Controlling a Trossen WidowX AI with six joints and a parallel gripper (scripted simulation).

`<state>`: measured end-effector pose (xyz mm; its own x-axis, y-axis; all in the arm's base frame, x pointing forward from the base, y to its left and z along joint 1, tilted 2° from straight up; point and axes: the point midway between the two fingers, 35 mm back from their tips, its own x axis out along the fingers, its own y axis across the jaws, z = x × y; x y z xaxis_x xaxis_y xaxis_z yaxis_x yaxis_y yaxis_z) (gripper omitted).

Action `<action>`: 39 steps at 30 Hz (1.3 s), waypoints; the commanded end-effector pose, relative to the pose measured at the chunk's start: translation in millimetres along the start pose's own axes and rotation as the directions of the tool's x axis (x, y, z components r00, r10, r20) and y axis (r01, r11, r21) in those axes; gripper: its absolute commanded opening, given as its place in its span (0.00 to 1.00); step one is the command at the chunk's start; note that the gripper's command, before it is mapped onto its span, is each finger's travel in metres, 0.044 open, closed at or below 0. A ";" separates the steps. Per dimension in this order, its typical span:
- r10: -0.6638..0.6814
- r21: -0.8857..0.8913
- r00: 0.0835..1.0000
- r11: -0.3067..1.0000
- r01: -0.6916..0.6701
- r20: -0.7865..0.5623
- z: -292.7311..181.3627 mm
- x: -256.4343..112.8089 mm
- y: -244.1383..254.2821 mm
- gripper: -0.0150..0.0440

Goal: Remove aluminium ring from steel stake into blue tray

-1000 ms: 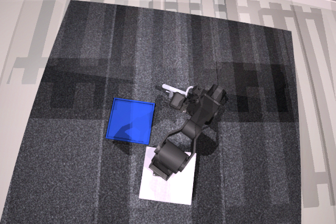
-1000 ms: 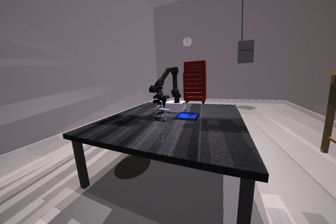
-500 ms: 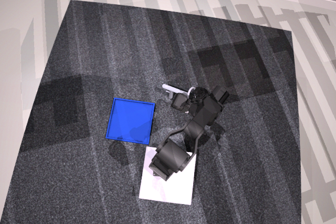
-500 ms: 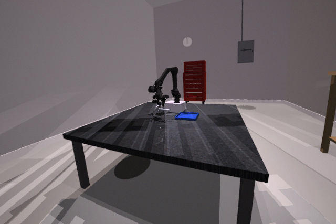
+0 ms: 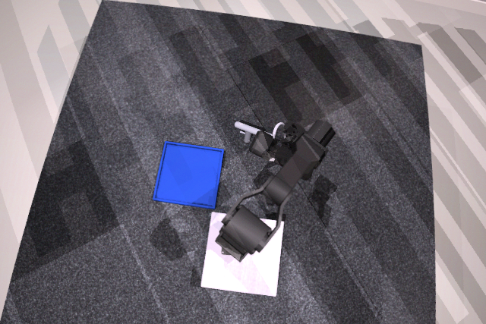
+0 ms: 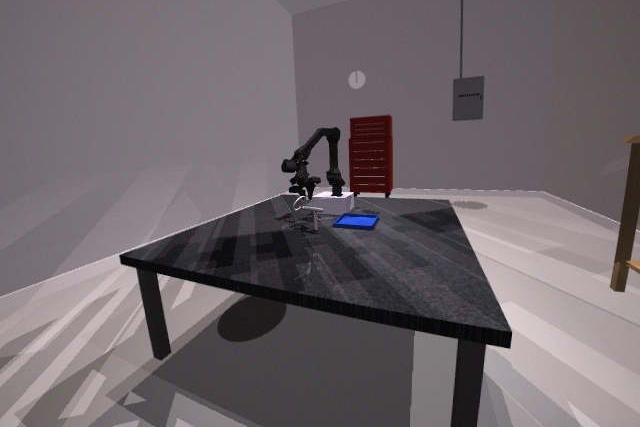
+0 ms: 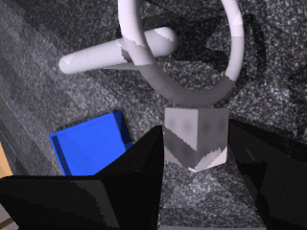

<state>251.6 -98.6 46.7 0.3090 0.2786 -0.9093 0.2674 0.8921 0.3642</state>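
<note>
Top view: we list one pincer, the ring just beyond it, and the blue tray, apart to one side, ring not yet inside.

Exterior view: ring, raised and tilted up below the pincer, near the cross-bar; off the stake's foot, we judge.

Wrist view: pincer, partly open, clamped on the welded tab; ring overlapping the cross-bar's end, full clearance we cannot tell. Outstanding: carrying, laying flat, release, withdrawal.
</note>
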 end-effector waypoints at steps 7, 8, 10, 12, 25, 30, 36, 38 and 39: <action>0.002 -0.010 1.000 1.000 -0.002 0.011 6.2 -16.7 6.8 0.25; 0.002 -0.010 1.000 1.000 -0.002 0.011 6.6 -18.1 7.4 0.25; 0.002 -0.010 1.000 1.000 -0.002 0.011 7.2 -21.1 8.7 0.25; 0.002 -0.010 1.000 1.000 -0.002 0.011 7.7 -24.0 9.9 0.25; 0.002 -0.010 1.000 1.000 -0.002 0.011 10.2 -43.3 18.2 0.25; 0.002 -0.010 1.000 1.000 -0.002 0.011 16.0 -43.1 18.1 0.25; 0.002 -0.010 1.000 1.000 -0.002 0.012 25.8 -42.4 18.0 0.25; 0.002 -0.010 1.000 1.000 -0.002 0.012 29.1 -42.1 18.0 0.25; 0.002 -0.010 1.000 1.000 -0.002 0.012 30.8 -41.9 18.0 0.25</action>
<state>265.7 -103.2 95.3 0.3153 0.2763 -0.9079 0.2558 0.8965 0.3617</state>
